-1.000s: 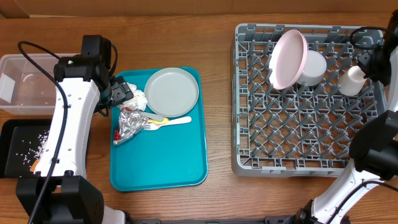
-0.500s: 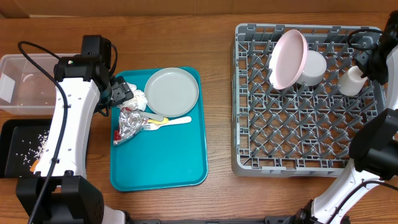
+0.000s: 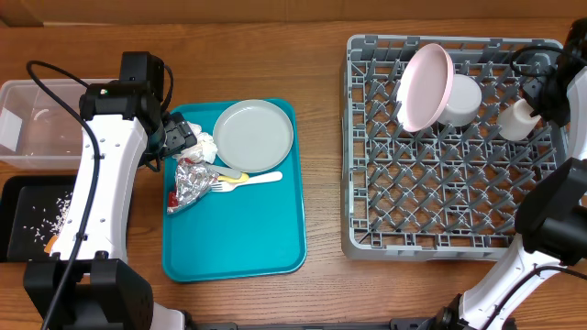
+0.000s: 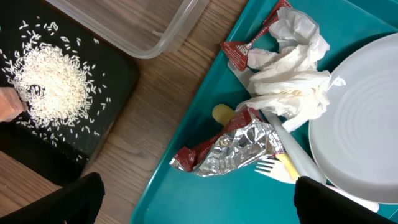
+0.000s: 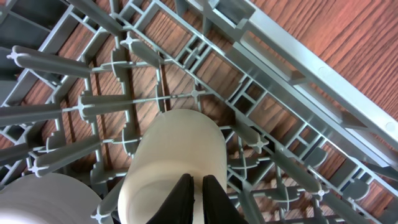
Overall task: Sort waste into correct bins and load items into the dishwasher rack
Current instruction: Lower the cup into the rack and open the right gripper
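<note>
The pinkish-white plate is standing on edge in the dishwasher rack's far rows. The white bowl and small white cup are crowding that end, while the near rows are holding only upright pegs. On the teal tray, the napkin, foil and grey-green plate are filling the far half. 1 open strip of bench is running between tray and rack.

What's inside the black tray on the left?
Loose rice and an orange cube lie in the black tray. The left arm covers its right edge from overhead.
</note>
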Motion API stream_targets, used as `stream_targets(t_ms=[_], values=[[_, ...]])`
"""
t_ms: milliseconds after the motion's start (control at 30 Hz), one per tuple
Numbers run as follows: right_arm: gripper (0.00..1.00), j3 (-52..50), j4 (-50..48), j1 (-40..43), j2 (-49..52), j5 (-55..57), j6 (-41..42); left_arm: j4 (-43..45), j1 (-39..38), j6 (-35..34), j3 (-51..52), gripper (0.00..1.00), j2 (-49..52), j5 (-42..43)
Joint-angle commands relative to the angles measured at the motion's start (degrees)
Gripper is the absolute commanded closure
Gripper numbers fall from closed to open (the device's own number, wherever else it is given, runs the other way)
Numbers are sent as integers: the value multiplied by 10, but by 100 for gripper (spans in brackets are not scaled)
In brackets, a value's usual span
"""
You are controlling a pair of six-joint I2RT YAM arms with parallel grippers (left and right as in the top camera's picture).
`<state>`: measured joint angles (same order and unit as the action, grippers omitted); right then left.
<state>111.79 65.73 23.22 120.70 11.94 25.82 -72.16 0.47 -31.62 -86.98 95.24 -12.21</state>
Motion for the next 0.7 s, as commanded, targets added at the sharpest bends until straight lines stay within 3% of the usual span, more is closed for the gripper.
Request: stream_targets(t_ms=[0,167,400,500,667], values=[[90,-4,-3,3,4,3,-8,1,-1,-12,-13,0,-7,0],[90,14,8,3,4,-7,-7,1,-1,-12,-13,0,-7,0],[92,127,88,3,2,-55,-7,1,-1,-12,-13,0,-7,0],[93,202,137,1,2,-151,-35,1,-1,-12,-13,0,-7,0],[92,329,212,-9,0,-406,-145,1,-1,-12,-13,0,-7,0]])
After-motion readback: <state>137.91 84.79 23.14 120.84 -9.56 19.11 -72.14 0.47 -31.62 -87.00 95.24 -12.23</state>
